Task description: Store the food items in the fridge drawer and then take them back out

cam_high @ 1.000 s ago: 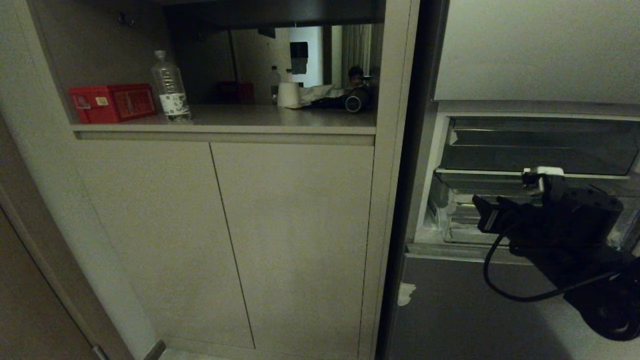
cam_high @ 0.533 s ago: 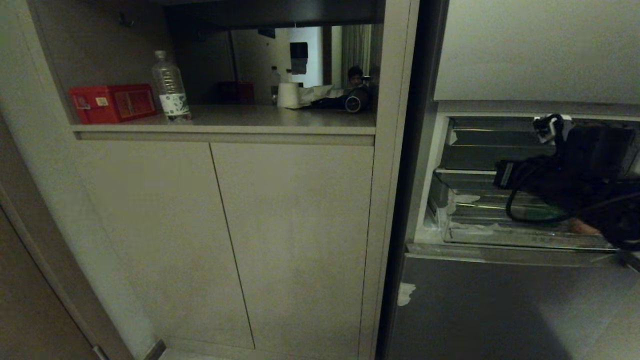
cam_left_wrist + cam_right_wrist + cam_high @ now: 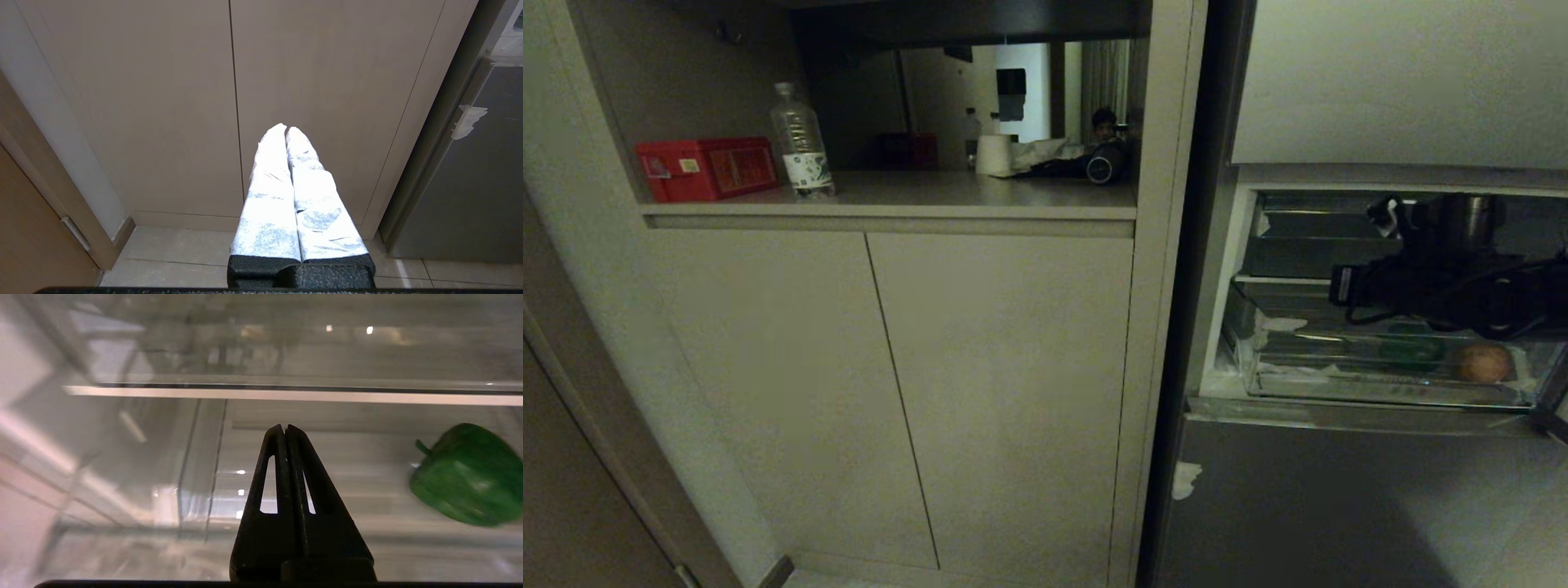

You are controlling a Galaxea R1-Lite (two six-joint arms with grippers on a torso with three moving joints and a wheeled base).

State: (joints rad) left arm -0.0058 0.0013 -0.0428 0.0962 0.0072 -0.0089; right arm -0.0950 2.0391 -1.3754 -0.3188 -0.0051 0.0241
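The fridge drawer, a clear plastic bin, stood pulled out, and both food items lay on its ribbed floor: a dark green pepper and a smaller tan-brown round item, just beside each other. The right pincer hung above the drawer with its two black fingers pressed together, holding nothing. The pepper lay off to one side of the pincer's tips and apart from them; the tan-brown item lay beyond the pepper and did not show in the wrist view.

The pepper looked light, hollow and glossy, so it would likely slip under a shallow pinch and roll on the ribs. A broad hold across its widest part, with gentle pressure, seemed safer than a hold on the short stem. The tan-brown item looked firm and round; a grip across its middle would probably suit it, though what it was could not be told.

The left pincer, shut and empty, rested parked in front of the cabinet doors.
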